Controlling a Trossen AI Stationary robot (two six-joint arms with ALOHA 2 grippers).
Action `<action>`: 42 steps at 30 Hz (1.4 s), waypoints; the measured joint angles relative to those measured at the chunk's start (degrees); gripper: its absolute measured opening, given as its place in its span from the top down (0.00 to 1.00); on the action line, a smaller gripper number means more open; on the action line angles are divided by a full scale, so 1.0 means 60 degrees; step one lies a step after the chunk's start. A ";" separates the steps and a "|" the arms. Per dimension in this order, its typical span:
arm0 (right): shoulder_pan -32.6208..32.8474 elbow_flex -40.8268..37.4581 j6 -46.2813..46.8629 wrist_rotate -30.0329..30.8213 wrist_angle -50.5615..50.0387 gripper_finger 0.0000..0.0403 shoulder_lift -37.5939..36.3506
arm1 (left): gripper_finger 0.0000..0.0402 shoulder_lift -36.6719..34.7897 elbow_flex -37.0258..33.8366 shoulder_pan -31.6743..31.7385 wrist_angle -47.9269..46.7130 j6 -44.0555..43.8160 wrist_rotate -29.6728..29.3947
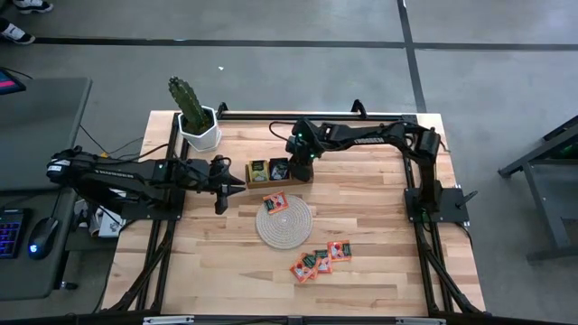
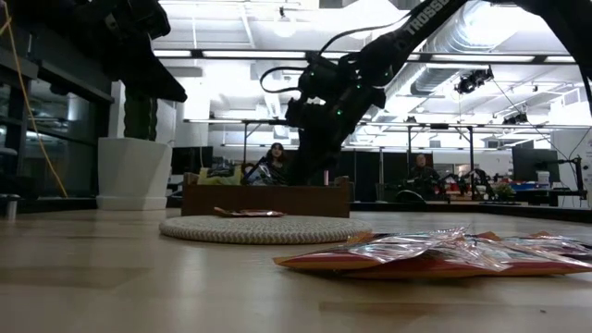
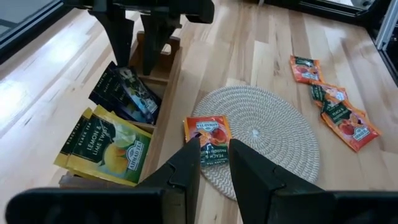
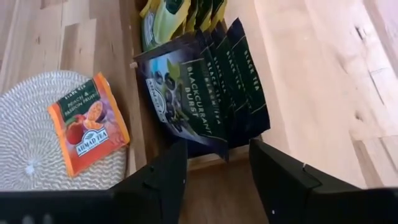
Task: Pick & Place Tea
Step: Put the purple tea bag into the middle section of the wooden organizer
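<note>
Sachets are lying in three places on the table. An orange sachet (image 1: 275,203) is resting alone on the mat's (image 1: 294,230) rim nearest the tray (image 1: 271,171), and to me that looks like a set-down spot. Three more orange ones (image 1: 318,262) are lying in a loose overlapping cluster towards the table's (image 1: 379,271) front edge, well apart from the tray. The yellow-green sachets (image 3: 106,144) and the dark sachets (image 4: 208,81) are standing tilted in rows in neighbouring tray compartments, probably sorted by flavour.

The right gripper (image 4: 214,163) is hovering over the dark sachets, its fingers standing apart with nothing between them, so it is either reaching for one or releasing one; I cannot tell which. In the low view it is coming down onto the tray from above.

The left gripper (image 3: 214,158) is hanging beside the tray's left end, aimed at the mat. Its fingers are leaving a narrow gap and gripping nothing, and the arm seems to be waiting.

A potted cactus (image 1: 191,110) is standing at the back left corner, just behind the left arm, where a wide swing could clip it. With both grippers crowding the tray, they risk getting in each other's way. In the room behind, a person (image 2: 275,159) is sitting.
</note>
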 joint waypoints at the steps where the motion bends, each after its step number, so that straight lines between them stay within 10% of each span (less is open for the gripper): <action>1: 0.0004 0.0000 0.0004 -0.0003 -0.0011 0.58 0.0000 | 0.79 0.0000 0.0000 0.0000 -0.0010 0.0000 0.0000; 24: 0.0000 0.0000 0.0040 0.0051 -0.0025 0.98 0.0018 | 0.79 0.0000 0.0000 0.0000 -0.0118 0.0000 -0.0002; 42: -0.0004 0.0029 -0.0073 0.0284 -0.0511 1.00 -0.0557 | 0.79 0.0000 0.0000 0.0011 -0.0219 0.0000 -0.0007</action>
